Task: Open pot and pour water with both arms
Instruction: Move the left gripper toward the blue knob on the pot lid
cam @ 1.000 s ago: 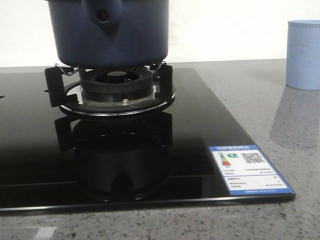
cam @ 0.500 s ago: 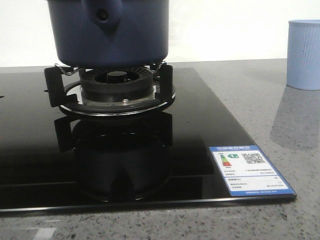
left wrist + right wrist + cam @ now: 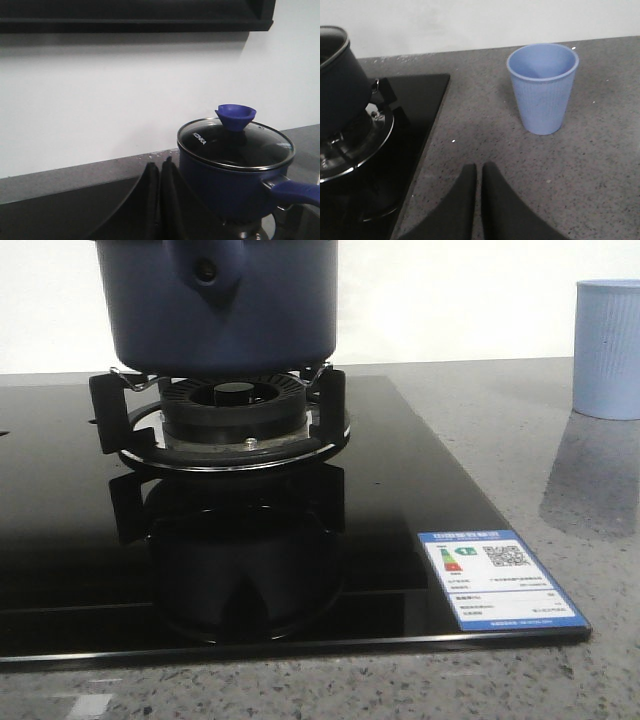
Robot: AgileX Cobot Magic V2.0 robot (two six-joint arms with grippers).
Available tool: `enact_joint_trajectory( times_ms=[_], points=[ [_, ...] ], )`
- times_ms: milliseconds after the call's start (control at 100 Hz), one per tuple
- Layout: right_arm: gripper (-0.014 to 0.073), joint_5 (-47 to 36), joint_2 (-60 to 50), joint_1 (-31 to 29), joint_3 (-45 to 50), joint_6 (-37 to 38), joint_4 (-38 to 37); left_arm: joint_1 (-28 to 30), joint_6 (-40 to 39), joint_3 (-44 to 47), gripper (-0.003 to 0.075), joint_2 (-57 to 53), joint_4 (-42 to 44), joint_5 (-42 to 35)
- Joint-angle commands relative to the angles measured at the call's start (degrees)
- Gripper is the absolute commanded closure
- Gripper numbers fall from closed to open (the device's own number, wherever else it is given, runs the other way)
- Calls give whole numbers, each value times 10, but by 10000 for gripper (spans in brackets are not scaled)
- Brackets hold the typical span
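Dark navy pot [image 3: 225, 305] seated on the burner grate [image 3: 228, 418] of a black glass hob [image 3: 400, 500], glass lid [image 3: 236, 145] with blue knob [image 3: 235, 116] in place, handle [image 3: 295, 190] jutting sideways. Pale blue ribbed cup [image 3: 542, 87] upright on the speckled grey bench [image 3: 600, 165], well apart from the hob. Left tool [image 3: 160, 200] clenched, empty, near the pot. Right tool [image 3: 479, 205] clenched, empty, above the bench.

Left pincer [image 3: 159, 200]: fingers pressed together, nothing between them, held in the air. Right pincer [image 3: 479, 200]: fingers likewise closed with only a thin slit, empty, hovering above the desk [image 3: 600, 165]. Neither arm shows in the front view.
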Motion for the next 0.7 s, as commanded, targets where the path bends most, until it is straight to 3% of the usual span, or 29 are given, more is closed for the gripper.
enact_joint_trajectory(
  times_ms=[0, 60, 150, 210, 260, 320, 500, 690],
  points=[
    [456, -31, 16, 18, -24, -13, -5, -16, 1, -20, 669, 29, -31, -29],
    [326, -32, 16, 27, -24, -13, -3, -24, 1, -20, 587, 44, -49, -30],
    [163, -34, 16, 30, -24, -13, -3, -36, 1, -20, 389, 68, -83, -35],
    [125, -34, 16, 30, -24, -13, -3, -43, 1, -20, 251, 86, -102, -40],
    [130, -34, 16, 30, -24, -13, -3, -49, 4, -20, 183, 98, -108, -44],
    [130, -34, 16, 30, -24, -13, -3, -57, 25, -25, 173, 118, -122, -45],
    [130, -36, 16, 30, -24, -13, -3, -95, 139, -65, 240, 187, -194, -47],
    [130, -38, 16, 30, -24, -13, -3, -123, 164, -111, 236, 287, -205, -56]
  ],
)
